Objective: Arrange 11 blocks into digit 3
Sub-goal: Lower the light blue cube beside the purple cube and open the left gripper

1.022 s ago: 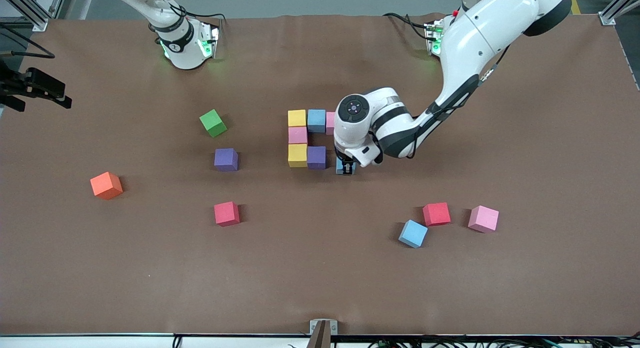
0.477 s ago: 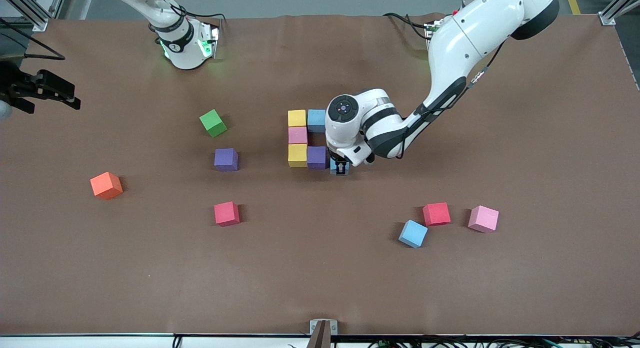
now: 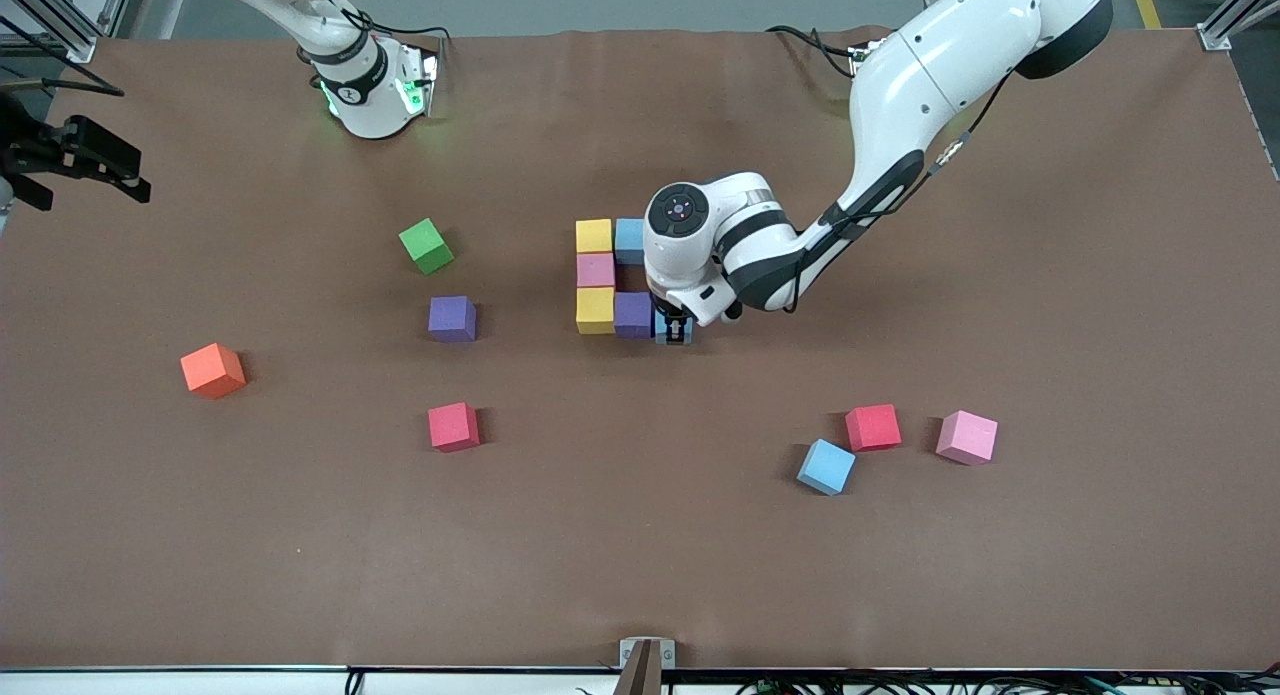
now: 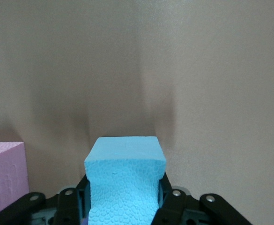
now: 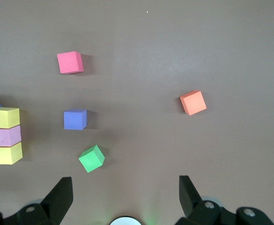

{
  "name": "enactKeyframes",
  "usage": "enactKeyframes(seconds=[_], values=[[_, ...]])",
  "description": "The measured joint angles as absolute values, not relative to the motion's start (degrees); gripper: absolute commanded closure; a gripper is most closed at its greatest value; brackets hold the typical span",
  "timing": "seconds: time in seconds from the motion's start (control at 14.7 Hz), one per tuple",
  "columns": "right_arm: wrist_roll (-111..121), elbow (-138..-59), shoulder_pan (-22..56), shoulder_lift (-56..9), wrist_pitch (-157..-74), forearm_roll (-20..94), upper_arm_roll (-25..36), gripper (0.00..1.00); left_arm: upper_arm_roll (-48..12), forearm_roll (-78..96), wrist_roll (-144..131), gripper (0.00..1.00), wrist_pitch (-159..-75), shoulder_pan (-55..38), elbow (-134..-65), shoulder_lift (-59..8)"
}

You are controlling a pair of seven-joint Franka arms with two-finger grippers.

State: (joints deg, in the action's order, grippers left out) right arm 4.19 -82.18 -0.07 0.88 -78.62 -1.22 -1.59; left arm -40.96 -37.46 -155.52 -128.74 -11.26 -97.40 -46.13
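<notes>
A brown surface point(image 3: 1050, 275) holds scattered foam cubes and a partly built figure point(image 3: 612, 277) near its middle, the landmark here. The figure is made of touching cubes: a yellow cube point(image 3: 593, 236) and a light blue cube point(image 3: 629, 240) in the row farthest from the front camera, a pink cube point(image 3: 595, 270) just nearer than the yellow one, then a second yellow cube point(image 3: 595, 310) beside a purple cube point(image 3: 633, 314). The left tool point(image 3: 676, 332) is closed on another light blue cube point(image 4: 125, 180), low at the purple cube's side toward the left arm's end, extending that row. Toward the right arm's end of the figure lie a green cube point(image 3: 426, 246), a loose purple cube point(image 3: 452, 319), an orange cube point(image 3: 212, 370) and a red cube point(image 3: 453, 426). Nearer the front camera than the figure, toward the left arm's end, are a blue cube point(image 3: 826, 466), a second red cube point(image 3: 872, 427) and a second pink cube point(image 3: 967, 437). The right tool point(image 5: 125, 194) waits with fingers spread wide, holding nothing, over the right arm's end of the surface.
</notes>
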Motion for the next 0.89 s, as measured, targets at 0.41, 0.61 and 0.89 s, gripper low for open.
enactKeyframes(seconds=[0.41, 0.61, 0.89], values=[[4.19, -82.45, 0.24, 0.91, -79.23, -1.37, -1.54, 0.00, -40.95, -37.46, -155.67, 0.62, -128.74, -11.45, -97.40, -46.16], [4.18, -82.53, 0.17, 0.91, -79.61, -1.07, -1.12, 0.00, -40.95, -37.32, -155.72, 0.60, -128.74, -11.82, -97.38, -46.16], [4.21, -85.78, -2.50, 2.55, -82.18, 2.54, -0.75, 0.00, -40.95, -37.20, -155.79, 0.05, -128.74, -12.09, -97.34, -46.19]])
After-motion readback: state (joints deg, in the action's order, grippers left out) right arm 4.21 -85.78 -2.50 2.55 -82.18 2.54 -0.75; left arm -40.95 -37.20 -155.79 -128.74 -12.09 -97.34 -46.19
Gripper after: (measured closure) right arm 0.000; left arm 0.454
